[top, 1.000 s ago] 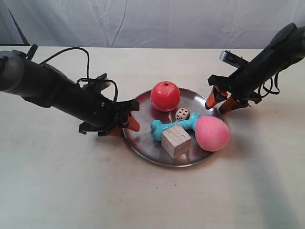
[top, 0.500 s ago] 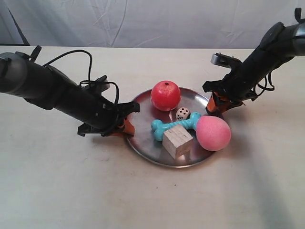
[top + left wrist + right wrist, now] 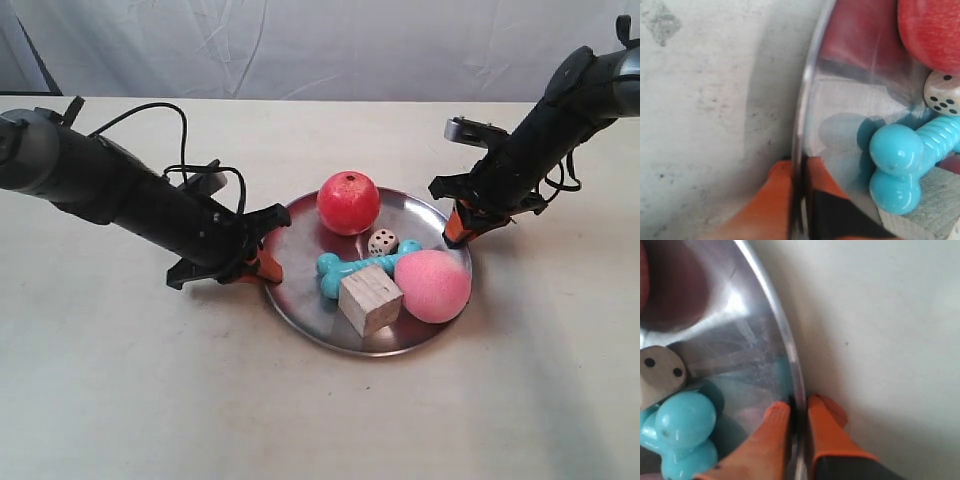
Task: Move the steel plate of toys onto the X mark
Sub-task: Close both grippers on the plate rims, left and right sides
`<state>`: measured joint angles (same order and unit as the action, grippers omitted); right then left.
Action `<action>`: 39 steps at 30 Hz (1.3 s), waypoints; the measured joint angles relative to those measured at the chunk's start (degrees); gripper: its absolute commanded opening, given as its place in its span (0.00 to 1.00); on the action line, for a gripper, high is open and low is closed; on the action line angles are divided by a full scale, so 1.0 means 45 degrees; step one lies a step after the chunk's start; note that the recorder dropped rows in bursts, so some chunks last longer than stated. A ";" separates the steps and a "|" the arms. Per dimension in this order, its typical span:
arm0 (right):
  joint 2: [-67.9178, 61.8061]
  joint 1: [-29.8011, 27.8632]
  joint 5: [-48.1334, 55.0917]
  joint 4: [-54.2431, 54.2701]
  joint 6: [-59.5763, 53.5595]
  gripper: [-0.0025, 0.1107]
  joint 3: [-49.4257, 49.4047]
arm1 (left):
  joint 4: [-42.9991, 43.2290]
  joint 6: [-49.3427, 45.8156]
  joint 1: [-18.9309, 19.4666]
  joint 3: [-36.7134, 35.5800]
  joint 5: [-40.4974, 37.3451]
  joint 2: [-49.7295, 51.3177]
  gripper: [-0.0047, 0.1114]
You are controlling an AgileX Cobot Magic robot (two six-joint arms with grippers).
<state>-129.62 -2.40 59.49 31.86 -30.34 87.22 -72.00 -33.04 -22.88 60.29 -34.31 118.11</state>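
The steel plate [image 3: 300, 300] lies mid-table and holds a red ball [image 3: 348, 202], a pink foam ball [image 3: 432, 285], a teal bone [image 3: 345, 268], a wooden cube [image 3: 370, 298] and a white die [image 3: 382, 242]. My left gripper [image 3: 262, 265] is shut on the plate's rim [image 3: 805, 100], one orange finger inside and one outside, close to the bone [image 3: 900, 160]. At the opposite side my right gripper [image 3: 457, 228] is shut on the rim [image 3: 775, 315] in the same way, near the die [image 3: 660, 372]. The X mark is out of view.
The beige table [image 3: 120, 380] stretches around the plate on all sides. A white cloth backdrop [image 3: 300, 45] hangs behind the far edge. Loose black cable [image 3: 185, 130] loops over the left arm.
Both grippers have closed onto the plate's rim; the right one came down from just outside it. The pink ball rolled a little toward the cube.
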 measured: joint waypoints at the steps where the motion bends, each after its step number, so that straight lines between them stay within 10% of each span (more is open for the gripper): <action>1: 0.0000 0.0000 0.0072 -0.0033 0.0084 0.01 0.0010 | 0.0029 0.0000 0.0000 0.0084 -0.0065 0.0023 0.04; 39: 0.0243 0.0049 0.1482 -0.1123 0.0846 0.01 -0.0098 | 0.4426 0.2418 0.0007 0.1916 -0.3610 0.0172 0.04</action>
<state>-128.53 -2.18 66.16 26.80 -26.53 86.78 -52.08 -22.16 -22.85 68.91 -50.55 118.88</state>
